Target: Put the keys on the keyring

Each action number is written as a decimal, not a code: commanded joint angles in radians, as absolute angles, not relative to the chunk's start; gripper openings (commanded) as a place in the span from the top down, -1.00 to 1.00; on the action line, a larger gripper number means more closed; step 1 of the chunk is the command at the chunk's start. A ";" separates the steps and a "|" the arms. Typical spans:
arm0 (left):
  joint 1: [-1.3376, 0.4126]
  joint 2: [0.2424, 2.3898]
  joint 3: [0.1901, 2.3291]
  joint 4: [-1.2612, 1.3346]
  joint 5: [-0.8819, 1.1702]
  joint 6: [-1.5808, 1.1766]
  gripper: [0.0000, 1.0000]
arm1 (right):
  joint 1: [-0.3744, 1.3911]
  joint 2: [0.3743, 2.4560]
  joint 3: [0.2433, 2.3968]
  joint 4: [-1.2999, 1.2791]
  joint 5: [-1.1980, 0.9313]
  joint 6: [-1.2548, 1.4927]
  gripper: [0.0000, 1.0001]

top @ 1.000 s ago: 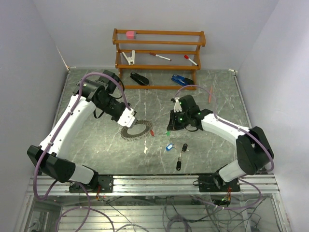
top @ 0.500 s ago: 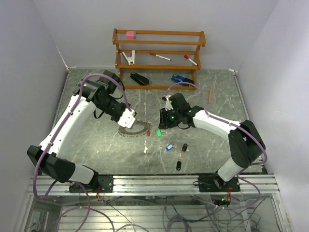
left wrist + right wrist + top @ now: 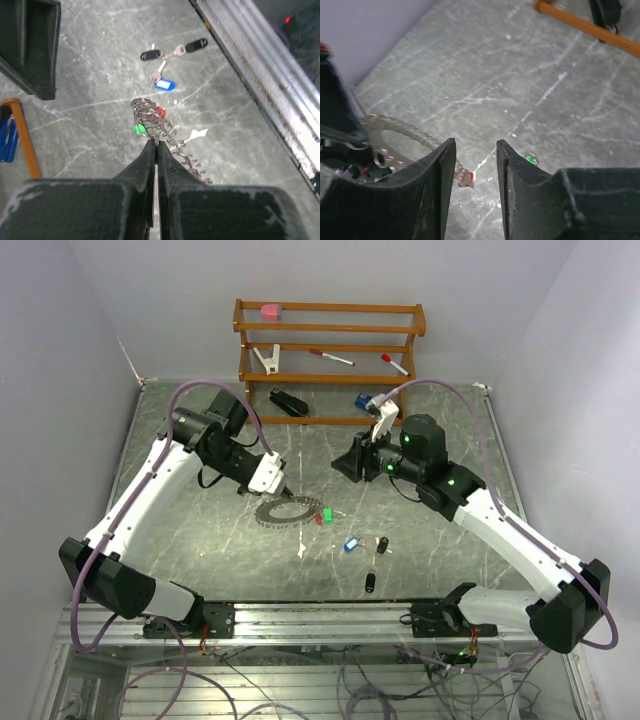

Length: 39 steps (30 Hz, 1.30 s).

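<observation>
the keyring (image 3: 290,512) hangs above the table (image 3: 220,550). its toothed rim is pinched at the far edge by the left claw (image 3: 279,489), whose jaws are pressed fully together on the metal. just past that claw's tips, at the end of the ring, sit a small red tag (image 3: 159,111) and the green key (image 3: 139,129). the green key lies right against the ring, though whether it is threaded on cannot be told. further out from the left claw, towards the near rail, lies the blue key (image 3: 350,544). a black key (image 3: 383,544) is just beside it, and a second black key (image 3: 370,583) is a little nearer the rail. all three lie loose and apart from the ring. the right claw (image 3: 475,147) hangs above the table, on the far side of the ring. its jaws are partly spread with nothing between them, and the ring's end, tag and green key lie below its tips. a wooden rack (image 3: 350,308) stands behind both claws at the back of the table.
</observation>
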<state>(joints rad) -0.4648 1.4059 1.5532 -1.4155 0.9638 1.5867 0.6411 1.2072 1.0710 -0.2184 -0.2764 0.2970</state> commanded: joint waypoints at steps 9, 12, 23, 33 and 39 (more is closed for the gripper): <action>-0.408 1.376 1.430 -1.239 1.299 1.363 0.86 | 0.642 1.141 1.031 -0.112 -0.512 0.324 0.46; -0.398 1.381 1.402 -1.203 1.338 1.325 0.86 | 0.643 1.149 1.036 -0.079 -0.574 0.350 0.47; -0.348 1.508 1.412 -1.341 1.488 1.442 0.86 | 0.762 1.188 1.061 -0.066 -0.518 0.294 0.49; -0.318 1.564 1.451 -1.493 1.555 1.578 0.86 | 0.799 1.186 1.064 -0.113 -0.475 0.243 0.48; -0.318 1.524 1.426 -1.415 1.576 1.460 0.86 | 0.813 1.206 1.053 -0.112 -0.465 0.213 0.26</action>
